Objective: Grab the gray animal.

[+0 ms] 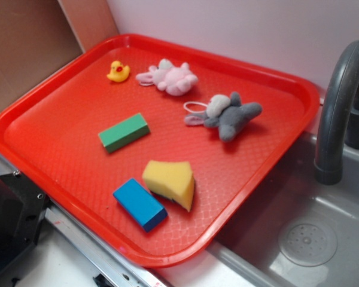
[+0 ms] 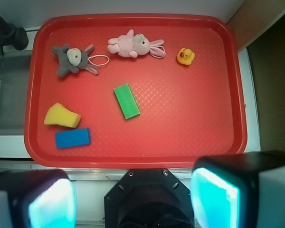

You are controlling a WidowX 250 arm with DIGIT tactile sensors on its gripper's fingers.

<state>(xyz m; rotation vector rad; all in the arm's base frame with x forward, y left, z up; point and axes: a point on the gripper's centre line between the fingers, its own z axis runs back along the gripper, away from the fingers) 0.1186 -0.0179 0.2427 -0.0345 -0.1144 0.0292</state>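
The gray animal [image 1: 228, 115] is a dark-gray plush with a pale head, floppy ears and a thin loop. It lies on the right part of the red tray [image 1: 42, 149]. In the wrist view the gray animal [image 2: 72, 59] lies at the tray's [image 2: 194, 137] far left corner. My gripper [image 2: 133, 199] is high above the tray's near edge, far from the animal. Its jaws stand wide apart and hold nothing. The gripper does not show in the exterior view.
On the tray lie a pink plush animal [image 1: 170, 78], a yellow rubber duck [image 1: 118, 72], a green block [image 1: 124, 132], a yellow sponge wedge [image 1: 170, 182] and a blue block [image 1: 140, 204]. A gray sink [image 1: 311, 239] with a dark faucet [image 1: 338, 101] is right of the tray.
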